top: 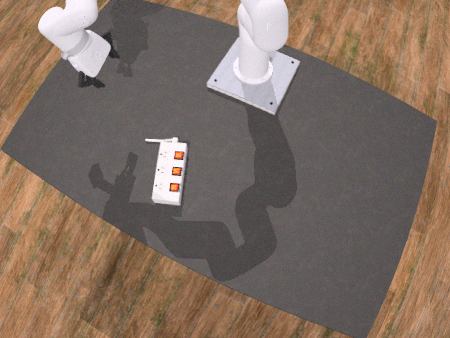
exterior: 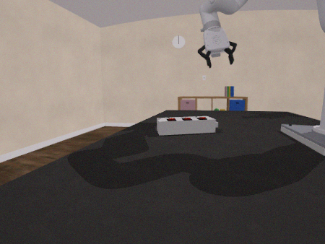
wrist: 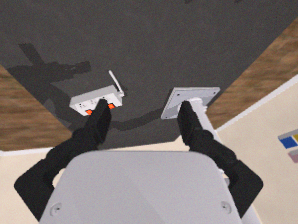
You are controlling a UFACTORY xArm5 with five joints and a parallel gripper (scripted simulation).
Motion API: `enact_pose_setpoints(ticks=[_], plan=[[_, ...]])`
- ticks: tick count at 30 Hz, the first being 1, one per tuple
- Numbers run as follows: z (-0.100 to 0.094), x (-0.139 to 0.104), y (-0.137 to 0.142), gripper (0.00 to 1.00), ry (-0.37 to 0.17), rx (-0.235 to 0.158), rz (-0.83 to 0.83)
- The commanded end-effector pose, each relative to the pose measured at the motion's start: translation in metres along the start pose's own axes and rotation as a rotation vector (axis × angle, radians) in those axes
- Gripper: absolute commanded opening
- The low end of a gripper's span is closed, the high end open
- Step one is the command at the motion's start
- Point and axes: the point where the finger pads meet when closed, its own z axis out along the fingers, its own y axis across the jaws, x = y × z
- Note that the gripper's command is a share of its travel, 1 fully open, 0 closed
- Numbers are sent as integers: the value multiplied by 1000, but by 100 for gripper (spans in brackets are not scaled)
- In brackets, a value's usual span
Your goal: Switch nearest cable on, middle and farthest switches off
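Hanging high above the worktop (top: 325, 165) with fingers (exterior: 209, 58) spread wide and empty, nothing seems done: all three switches (top: 176, 171) on the power strip (top: 162, 182) look alike, untouched.

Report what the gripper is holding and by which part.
Nothing is held. The gripper hangs open high above the table, fingers spread with only air between them, well clear of the power strip lying flat below.
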Motion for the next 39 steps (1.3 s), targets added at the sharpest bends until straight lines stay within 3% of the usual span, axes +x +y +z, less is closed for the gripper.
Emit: enact_pose_setpoints(ticks=[1,4,5,7,8,10,11,13,14,16,17,19,20,22,25,27,32,39], plan=[[17,-22,-41,100,80,27,-210],[25,-34,-58,100,114,37,-307],[34,-49,-76,100,148,47,-405],[34,-49,-76,100,153,48,-416],[44,-66,-94,100,189,58,-522],[44,-66,-94,100,189,58,-522],[55,-85,-111,100,230,69,-640],[55,-85,-111,100,235,71,-653],[65,-105,-126,100,267,78,-752],[65,-105,-126,100,277,82,-774],[75,-126,-139,100,309,89,-871],[75,-126,-139,100,317,92,-891],[85,-146,-149,100,351,100,-991],[85,-146,-149,100,355,102,-1000],[101,-181,-162,100,419,118,-1182],[101,-181,-162,100,419,118,-1182],[116,-215,-170,100,481,134,-1355],[117,-217,-170,100,484,135,-1365]])
